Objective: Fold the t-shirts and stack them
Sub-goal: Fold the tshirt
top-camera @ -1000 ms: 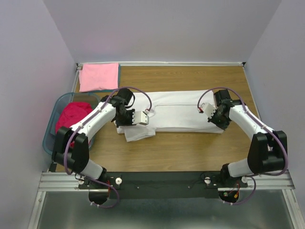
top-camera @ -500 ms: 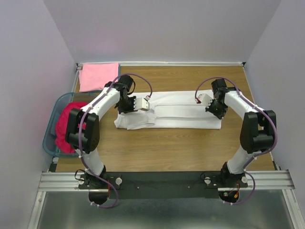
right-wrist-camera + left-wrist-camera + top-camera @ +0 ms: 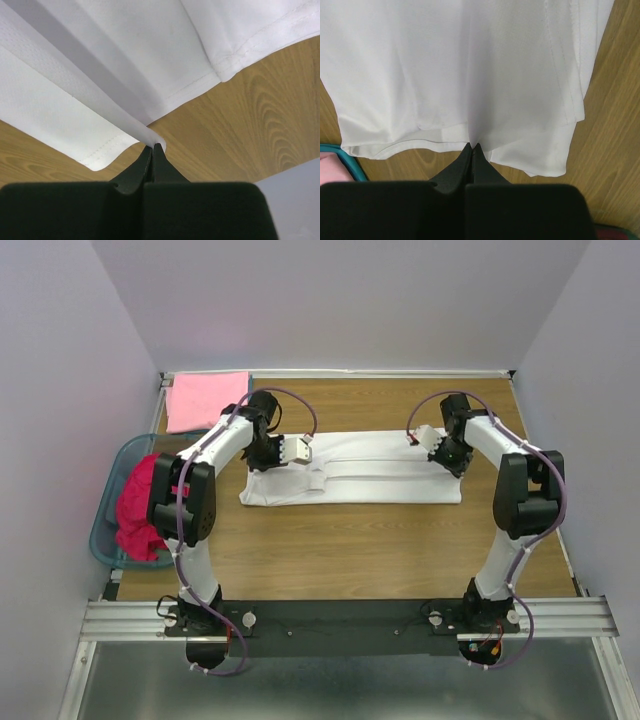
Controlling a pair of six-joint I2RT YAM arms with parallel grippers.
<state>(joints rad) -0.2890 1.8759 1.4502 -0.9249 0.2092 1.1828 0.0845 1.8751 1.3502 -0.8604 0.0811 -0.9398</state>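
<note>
Bright, even, diffuse light from above; shadows faint. Top view sharp. Wrist views: white shirt [image 3: 420, 60] near glare, fold creases shaded grey.

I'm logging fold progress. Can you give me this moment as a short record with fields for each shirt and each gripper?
white t-shirt: spread across the table, partly folded into a long band
left gripper: shut, pinching the white shirt's fabric near its left end
right gripper: shut, pinching a folded edge near its right end
pink t-shirt: folded flat at the table's far left corner
magenta-red t-shirt: bunched up in the teal basket
</note>
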